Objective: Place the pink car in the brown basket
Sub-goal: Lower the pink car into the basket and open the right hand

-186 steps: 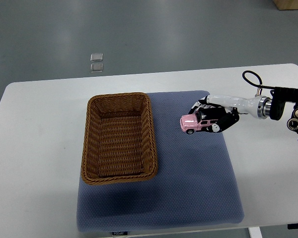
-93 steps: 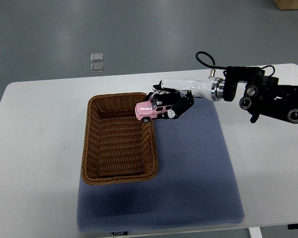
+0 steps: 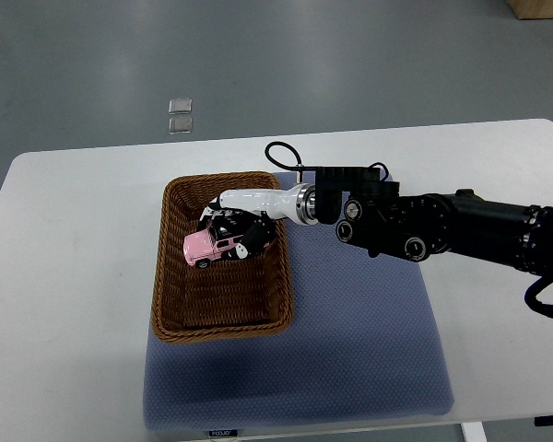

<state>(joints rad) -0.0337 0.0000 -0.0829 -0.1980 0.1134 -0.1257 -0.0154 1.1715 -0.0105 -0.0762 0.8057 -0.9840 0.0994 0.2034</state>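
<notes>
The pink toy car hangs inside the upper half of the brown wicker basket, held by my right hand. The hand's black and white fingers are shut on the car's rear and roof. The car's front points left. My right arm stretches in from the right edge across the blue mat to the basket. I cannot tell whether the car touches the basket floor. The left arm is out of view.
The basket stands on the left part of a blue-grey mat on a white table. Two small clear squares lie on the grey floor beyond the table.
My right hand has carried the pink car leftward from the basket's right rim to inside the basket. The arm has extended further across the mat.
</notes>
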